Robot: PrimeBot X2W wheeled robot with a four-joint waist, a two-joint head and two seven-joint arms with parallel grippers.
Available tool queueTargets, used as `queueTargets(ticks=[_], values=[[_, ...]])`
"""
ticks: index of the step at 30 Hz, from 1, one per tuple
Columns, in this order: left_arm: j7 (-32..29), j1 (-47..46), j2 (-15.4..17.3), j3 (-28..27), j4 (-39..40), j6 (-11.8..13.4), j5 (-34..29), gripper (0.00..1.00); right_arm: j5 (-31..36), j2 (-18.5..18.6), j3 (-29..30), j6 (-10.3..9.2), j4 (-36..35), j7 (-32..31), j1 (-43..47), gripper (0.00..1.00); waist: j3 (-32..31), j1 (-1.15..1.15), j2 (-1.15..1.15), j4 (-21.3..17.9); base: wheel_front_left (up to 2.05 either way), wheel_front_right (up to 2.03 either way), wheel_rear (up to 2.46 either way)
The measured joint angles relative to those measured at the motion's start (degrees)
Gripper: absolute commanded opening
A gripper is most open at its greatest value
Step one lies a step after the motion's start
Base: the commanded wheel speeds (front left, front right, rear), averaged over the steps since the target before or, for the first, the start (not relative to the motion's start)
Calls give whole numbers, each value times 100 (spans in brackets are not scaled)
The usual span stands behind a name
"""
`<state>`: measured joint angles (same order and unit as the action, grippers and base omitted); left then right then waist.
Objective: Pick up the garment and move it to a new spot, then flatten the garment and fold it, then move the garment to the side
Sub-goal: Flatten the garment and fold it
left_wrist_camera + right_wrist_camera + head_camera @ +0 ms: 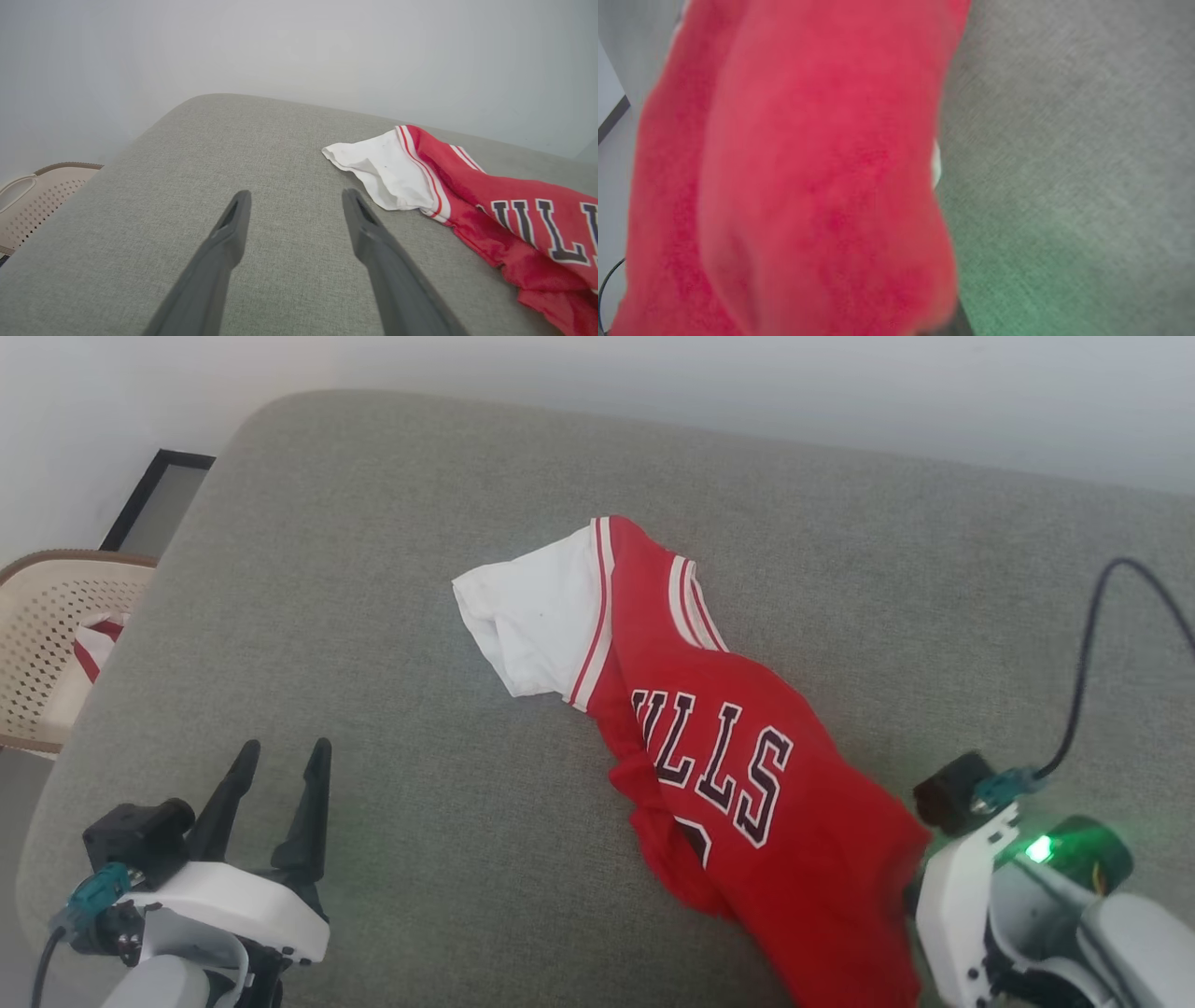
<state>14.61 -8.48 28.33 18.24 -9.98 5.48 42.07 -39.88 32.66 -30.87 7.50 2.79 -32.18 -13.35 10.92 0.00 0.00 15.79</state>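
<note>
Your head view reads the lettering on the garment (pixel 728 775), which lies slantwise on the grey cushion (pixel 392 569), white sleeve farthest from you. The right wrist view gives you blurred red cloth up close instead. The right gripper (pixel 908 899) is clenched on the garment's near red edge, its fingers buried in fabric. The left gripper (pixel 286 747) stands released above bare cushion, well apart from the sleeve. A basket (pixel 47 635) sits beyond the cushion's left edge.

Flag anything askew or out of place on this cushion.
The garment lies bunched and twisted diagonally across the grey cushion, one white sleeve crumpled and its lettering partly folded under.
</note>
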Motion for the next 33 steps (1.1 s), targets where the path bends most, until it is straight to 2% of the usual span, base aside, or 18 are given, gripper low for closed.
queueTargets(ticks=[7, 13, 20, 24, 33], values=[[19, 12, -8, -98, -69, -19, -25, 100, 159, 320, 307, -1, 125, 435, -300, 0, -71, 0, 0, -59, 0, 0, 0], [20, 14, -25, -111, -68, -45, -53, 100, 734, 499, 926, -1, 405, 727, -575, 0, -117, 0, 0, -130, 0, 0, 0], [21, -1, -53, -103, -100, -79, -83, 100, 1357, 588, 1333, 0, 782, 878, -873, 0, -107, 0, 0, -139, 0, 0, 0], [22, -7, -77, -90, -123, -100, -100, 100, 1413, 490, 1462, 0, 1149, 899, -926, 0, -94, 0, 0, -120, 0, 0, 0], [36, -94, -90, -59, -202, -157, -142, 100, 1211, -1, 1445, -1, 2626, 957, -1138, 0, -79, 0, 0, -61, 0, 0, 0]])
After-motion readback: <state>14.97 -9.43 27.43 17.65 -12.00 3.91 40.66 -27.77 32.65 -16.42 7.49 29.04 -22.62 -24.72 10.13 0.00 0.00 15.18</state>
